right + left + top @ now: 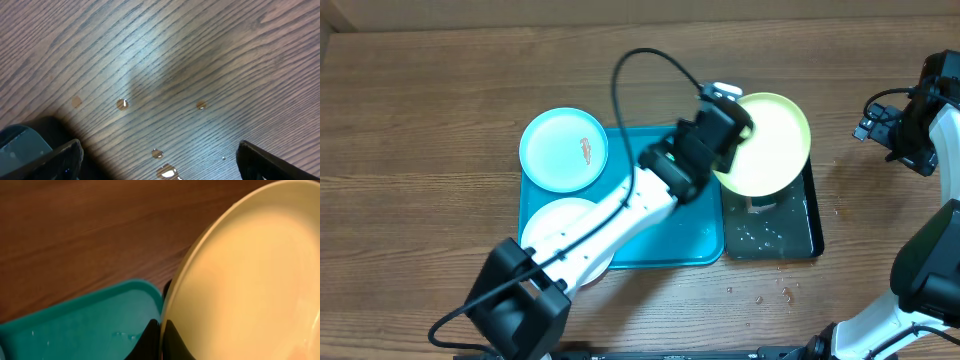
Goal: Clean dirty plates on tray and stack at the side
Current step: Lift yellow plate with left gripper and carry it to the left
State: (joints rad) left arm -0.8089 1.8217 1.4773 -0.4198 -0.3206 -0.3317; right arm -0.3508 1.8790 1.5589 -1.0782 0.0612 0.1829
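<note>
My left gripper [732, 128] is shut on the rim of the yellow-green plate [768, 142] and holds it tilted above the black water tray [808, 232]. In the left wrist view the fingers [161, 339] pinch the plate's edge [250, 280]. The light blue plate [563, 149] with an orange-red smear lies on the turquoise tray [692, 240] at its back left. The white plate [558, 225] lies at the tray's front left, partly under my left arm. My right gripper [159, 160] is open and empty over bare wood; in the overhead view it is visible at the far right.
Water drops [772, 292] lie on the wood in front of the black tray, and also under the right gripper [122, 103]. My right gripper sits at the far right edge. A black cable [640, 70] arcs over the turquoise tray's back.
</note>
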